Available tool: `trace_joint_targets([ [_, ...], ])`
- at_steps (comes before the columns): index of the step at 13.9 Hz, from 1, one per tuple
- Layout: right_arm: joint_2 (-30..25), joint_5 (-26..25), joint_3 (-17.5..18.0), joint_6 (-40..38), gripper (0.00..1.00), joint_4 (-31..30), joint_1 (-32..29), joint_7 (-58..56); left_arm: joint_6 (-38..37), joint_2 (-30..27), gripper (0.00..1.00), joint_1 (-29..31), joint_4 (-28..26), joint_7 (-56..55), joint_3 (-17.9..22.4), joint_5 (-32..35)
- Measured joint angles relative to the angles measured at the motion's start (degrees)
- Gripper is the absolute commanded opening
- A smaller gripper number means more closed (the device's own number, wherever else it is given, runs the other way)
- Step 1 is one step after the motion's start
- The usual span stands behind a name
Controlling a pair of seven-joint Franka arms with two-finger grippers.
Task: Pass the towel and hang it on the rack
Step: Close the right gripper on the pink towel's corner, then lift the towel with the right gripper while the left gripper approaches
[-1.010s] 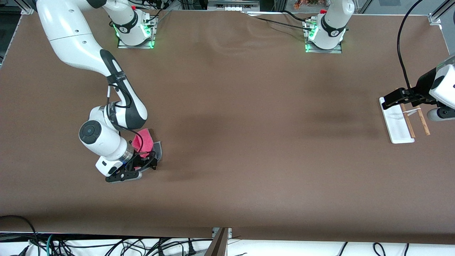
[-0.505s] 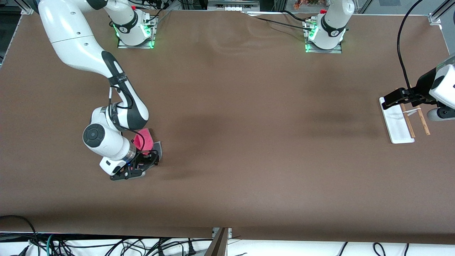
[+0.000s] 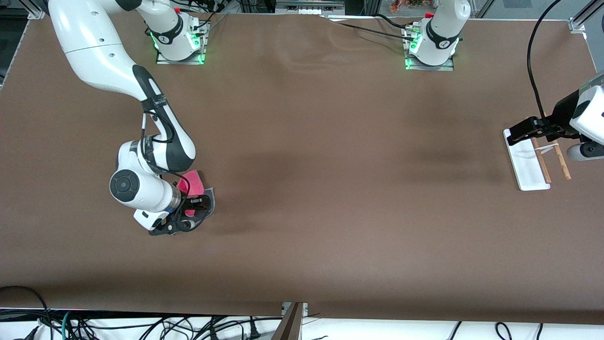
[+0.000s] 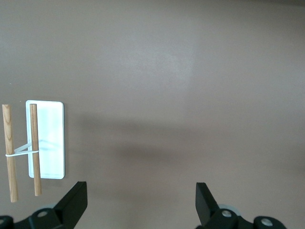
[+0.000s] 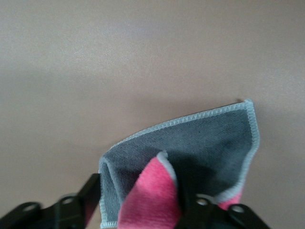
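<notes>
1 towel (image 3: 194, 185) is between the jaws of the right pincer (image 3: 188, 213), which are still closing; the open left pincer (image 3: 519, 131) waits over 1 rack (image 3: 528, 165).

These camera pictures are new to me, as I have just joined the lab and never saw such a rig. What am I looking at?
Two white robot arms stand at a brown table. The wide picture comes from a high camera facing them; the other two come from cameras on the arms' wrists.

The right hand is down at the towel, a small cloth, pink on one side and grey on the other, lying at the right arm's end of the table. Its wrist view shows a pink fold of the towel risen between the fingers, which are starting to close on it.

The left hand waits, open and empty, above the table near the rack, a white base with two wooden rods, at the left arm's end.
</notes>
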Motion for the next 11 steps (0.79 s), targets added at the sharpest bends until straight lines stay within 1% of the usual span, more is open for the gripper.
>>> trace_joint_targets([
  [8,-0.52,0.01,-0.06,-0.90,0.00,0.97,-0.36,0.00,0.00,0.00,1.00,0.14,0.00,0.00,0.03,0.00],
  [10,-1.60,0.01,-0.06,-3.36,0.00,3.41,-0.36,0.00,0.00,0.00,1.00,0.14,0.00,0.00,0.03,0.00],
  [11,-2.34,0.01,-0.05,-6.13,0.00,5.55,-0.34,0.00,0.00,0.00,1.00,0.14,0.00,0.00,0.03,0.00],
])
